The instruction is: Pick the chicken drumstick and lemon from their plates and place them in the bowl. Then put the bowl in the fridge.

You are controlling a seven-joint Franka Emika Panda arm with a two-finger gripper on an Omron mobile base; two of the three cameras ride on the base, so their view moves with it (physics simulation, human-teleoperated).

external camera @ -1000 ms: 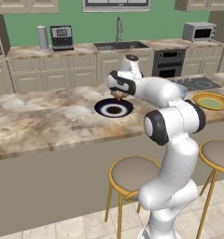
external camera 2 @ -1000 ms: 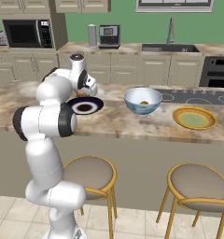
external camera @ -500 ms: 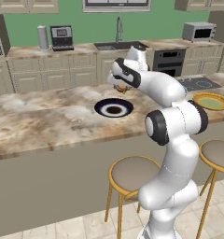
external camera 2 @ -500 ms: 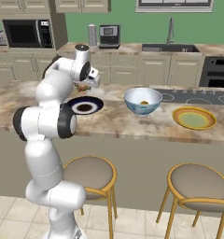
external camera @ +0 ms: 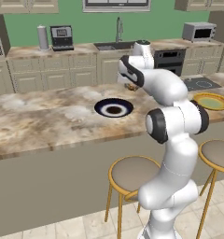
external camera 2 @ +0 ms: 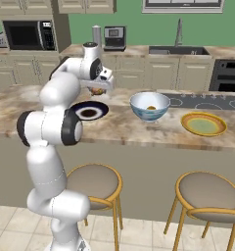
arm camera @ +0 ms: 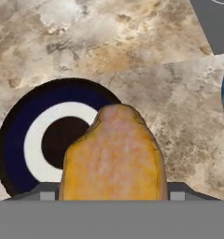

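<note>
The gripper is clamped on the chicken drumstick, which juts out past the fingers and hangs in the air above the marble counter, clear of the dark navy plate that lies below and beside it; the grip looks to be on one end of a rounded, tapering piece, so the likeliest failure, as I judge it, is the meat pivoting or slipping out on a quick swing, dropping to the stone or back onto the plate; the bowl stands well apart toward the cooktop, with something small and yellowish already inside, probably the lemon, though it is too small to be sure; a low carry could knock the rim and shove or tip the bowl; letting go off-centre could bounce the drumstick off the wall and out; the yellow plate beyond lies bare.
</note>
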